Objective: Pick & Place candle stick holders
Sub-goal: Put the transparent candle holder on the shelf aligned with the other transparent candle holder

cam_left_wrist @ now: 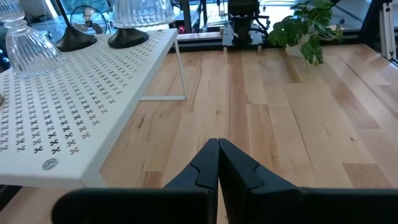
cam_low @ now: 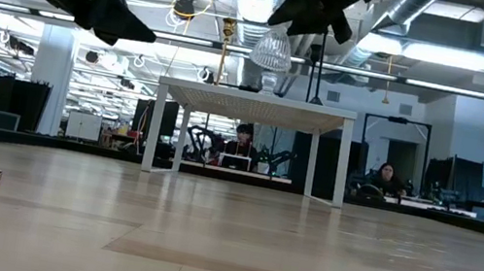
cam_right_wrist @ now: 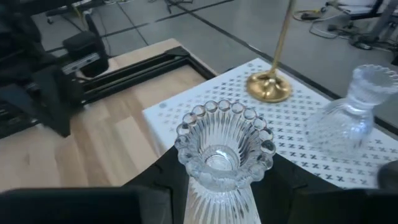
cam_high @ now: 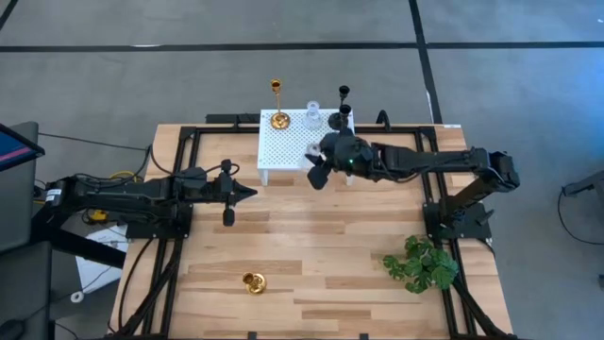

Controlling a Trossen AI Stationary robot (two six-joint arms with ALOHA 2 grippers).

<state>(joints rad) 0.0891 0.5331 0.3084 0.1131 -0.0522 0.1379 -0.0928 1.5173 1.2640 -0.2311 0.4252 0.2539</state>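
Observation:
My right gripper [cam_high: 316, 162] is over the white platform's [cam_high: 274, 156] near right part, shut on a clear glass holder [cam_right_wrist: 224, 149] with a beaded rim. On the platform stand a tall gold holder [cam_high: 276, 104], a second clear glass holder [cam_high: 311, 116] and two black holders [cam_high: 344, 94] [cam_high: 338, 121], each on its round base. Another gold holder [cam_high: 253, 281] stands on the table near the front edge. My left gripper [cam_high: 247, 194] is shut and empty, above the table left of the platform. My right gripper pinches the glass holder's ribbed body [cam_right_wrist: 214, 193], below its beaded rim, between its two fingers [cam_right_wrist: 165, 180], one on each side. The fingers slant down from the table's right side. The holder stays upright, its cup upward, and looks lifted a little above the platform [cam_low: 257, 107].
A green leafy plant [cam_high: 420, 263] stands at the table's near right. Black frame rails run along the table's left and right sides. Bare wooden tabletop [cam_high: 321, 236] lies between the platform and the front edge. People sit at desks in the room behind [cam_low: 242, 145].

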